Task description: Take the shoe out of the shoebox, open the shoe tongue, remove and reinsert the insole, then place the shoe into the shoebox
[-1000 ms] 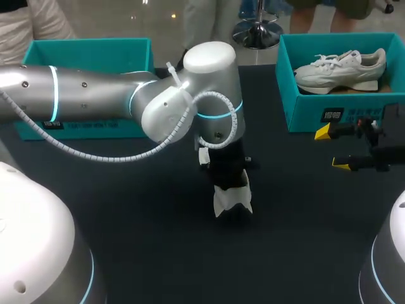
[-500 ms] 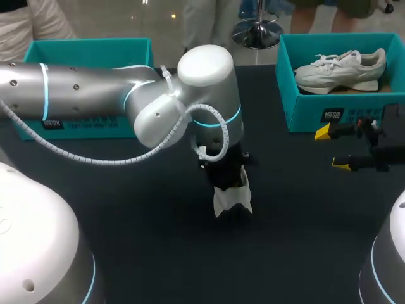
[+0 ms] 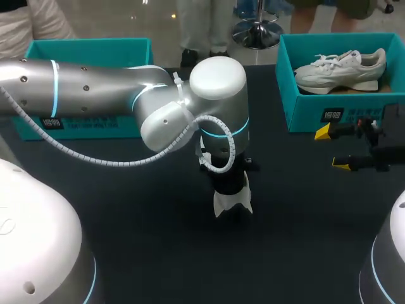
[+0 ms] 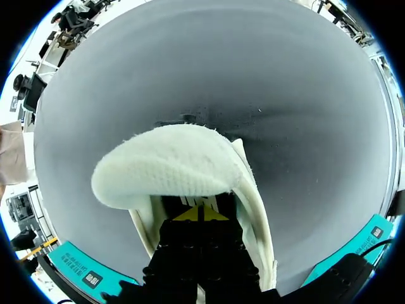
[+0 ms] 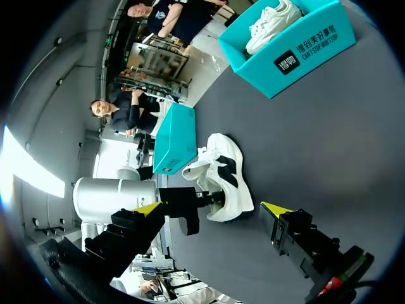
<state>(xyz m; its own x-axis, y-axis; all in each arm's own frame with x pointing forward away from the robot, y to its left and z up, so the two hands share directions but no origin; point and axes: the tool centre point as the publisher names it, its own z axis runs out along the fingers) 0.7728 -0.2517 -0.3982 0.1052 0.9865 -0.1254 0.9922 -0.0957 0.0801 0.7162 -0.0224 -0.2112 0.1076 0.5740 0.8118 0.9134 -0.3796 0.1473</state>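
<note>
Shoe (image 3: 232, 201), white with black panels, stands on its sole near the middle of the dark worktop (image 3: 158, 253), well apart from the teal shoebox (image 3: 304, 111) at the far right corner. My left arm comes in from the left edge and bends straight down over the shoe, hiding most of it from above. Seen from that arm's wrist, my left end effector (image 4: 200, 214) sits inside the shoe's opening with its yellow tips pressed together, with nothing between them, just under the shoe tongue (image 4: 168, 171). The tongue, a white padded mesh flap, arches up and over just ahead of the tips, and the shoe's white side walls run along both sides of them. My right end effector (image 3: 332, 149) hangs released near the right edge, just in front of the shoebox, its fingers spread wide and touching nothing. A second white shoe (image 3: 342, 68) lies on its side inside the shoebox. Another teal box (image 3: 88, 50) sits at the far left corner, partly behind my left arm.
</note>
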